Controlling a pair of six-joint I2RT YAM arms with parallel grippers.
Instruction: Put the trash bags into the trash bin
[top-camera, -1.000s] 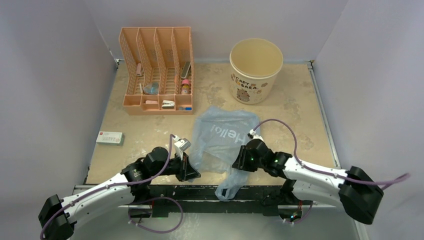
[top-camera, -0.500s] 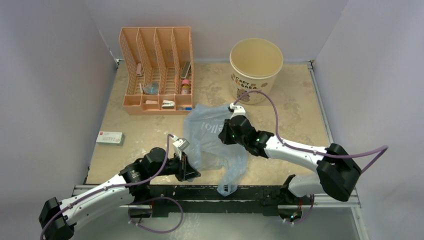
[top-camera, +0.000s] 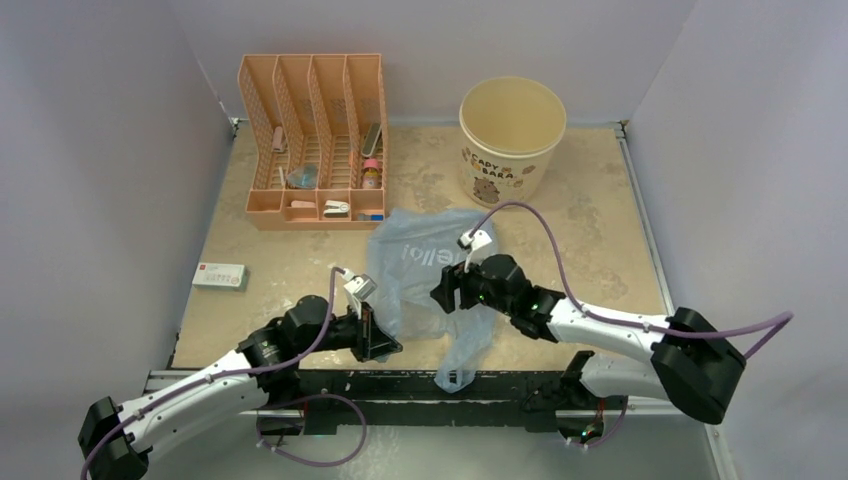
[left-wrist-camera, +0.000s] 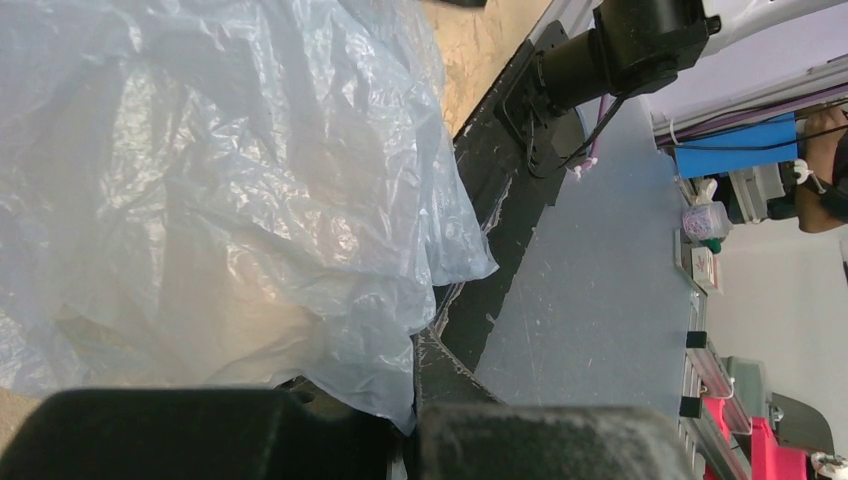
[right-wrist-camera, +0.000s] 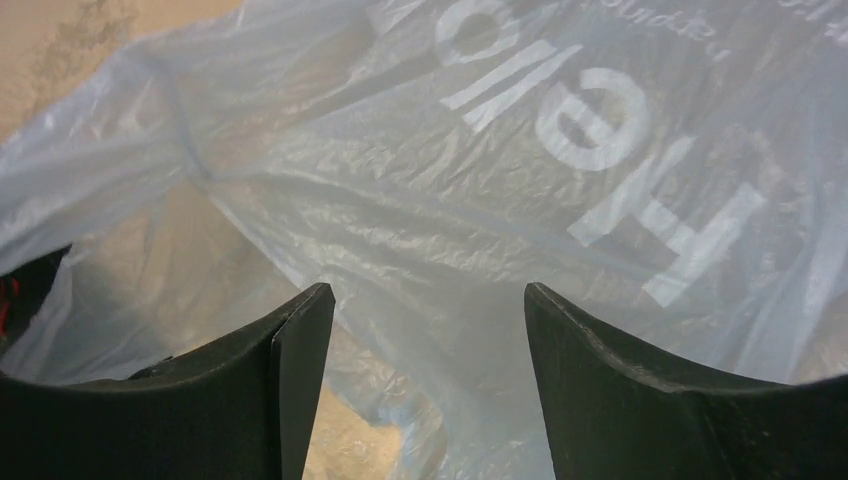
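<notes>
In the top view, the trash bag (top-camera: 425, 262) is shown spread at mid-table, well apart from the trash bin (top-camera: 512, 140) at the back, right of centre. In the left wrist view, the left gripper (left-wrist-camera: 405, 430) is seen clamped on its near edge. In the right wrist view, the right gripper (right-wrist-camera: 425, 300) is held apart over the film, which, being limp, may be missed or slip free.

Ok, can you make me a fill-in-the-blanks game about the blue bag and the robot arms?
The white word printed on the trash bag is ____.
The right end effector hovers over the bag with its jaws ____.
Inside, the trash bin is ____.
Missing words: Hello; open; empty.
</notes>
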